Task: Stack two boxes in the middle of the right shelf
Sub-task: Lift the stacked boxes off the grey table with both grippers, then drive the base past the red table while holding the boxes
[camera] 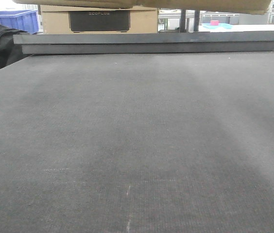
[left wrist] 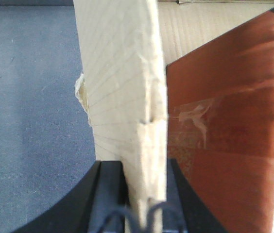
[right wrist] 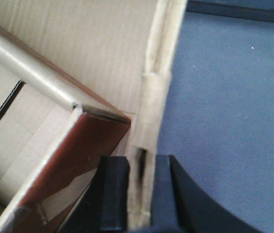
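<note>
Two tools are shown closed on corrugated cardboard, one in each wrist view. The left tool (left wrist: 144,196) is clamped on the pale, torn edge of a wall of the box (left wrist: 122,87), with one black finger on each face. The right tool (right wrist: 139,191) is clamped in the same way on a wall seen edge-on and slightly blurred. In both wrist views the grey worktop (camera: 137,145) is seen on the outer side of the gripped wall. On the inner side a glossy reddish-brown panel (left wrist: 224,145) is seen. A wrinkled strip of clear tape (left wrist: 195,112) shows on it, and in the right wrist view it is edged by a dull silver bar (right wrist: 30,63). It cannot be told what this panel is. In the front view the box appears only as a brown strip along the top edge, raised clear of the worktop. Behind it, past the far edge of the worktop, a tan carton (camera: 54,22) is seen with a black label (camera: 99,20). The faint lettering on the label appears to read "ECOFLOW". A blue bin (camera: 15,19) is seen at the far left.
</note>
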